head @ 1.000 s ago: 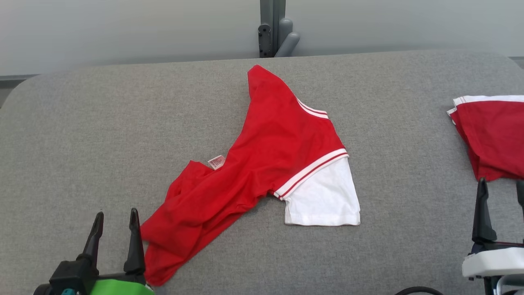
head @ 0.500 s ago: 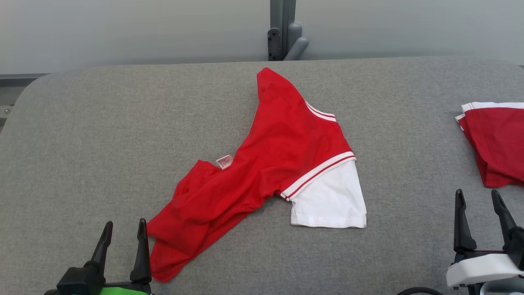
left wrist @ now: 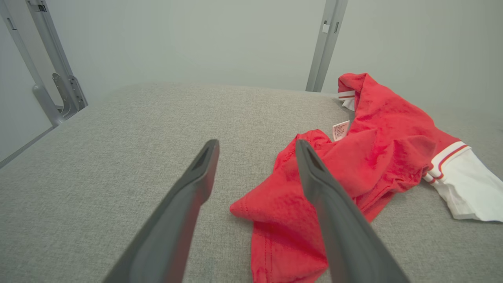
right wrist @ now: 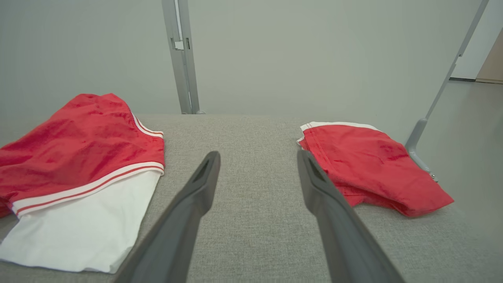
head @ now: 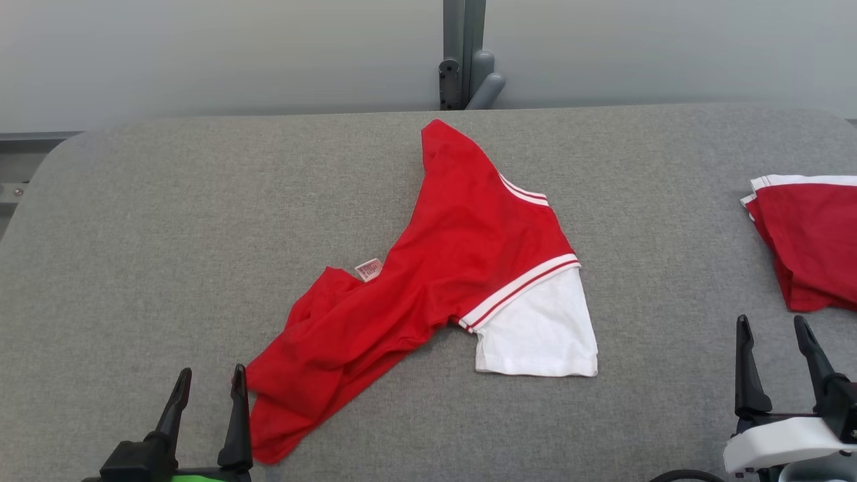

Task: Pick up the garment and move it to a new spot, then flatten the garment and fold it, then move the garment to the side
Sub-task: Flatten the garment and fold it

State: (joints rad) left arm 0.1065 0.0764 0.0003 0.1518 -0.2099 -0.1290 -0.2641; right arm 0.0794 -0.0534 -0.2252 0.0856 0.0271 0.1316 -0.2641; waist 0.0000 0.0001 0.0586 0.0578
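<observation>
Down at the lower left of the head view, the left gripper (head: 211,369) is spread wide, holding nothing, with its tips just beside the crumpled red cloth shirt with a white sleeve (head: 435,281). At the lower right, the right gripper (head: 770,318) is spread and empty too. The shirt lies mid-frame on the soft grey table (head: 167,234). Another folded red cloth (head: 813,241) sits at the right edge.

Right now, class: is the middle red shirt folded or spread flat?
Neither: crumpled. The shirt lies bunched and twisted, white sleeve out.
</observation>
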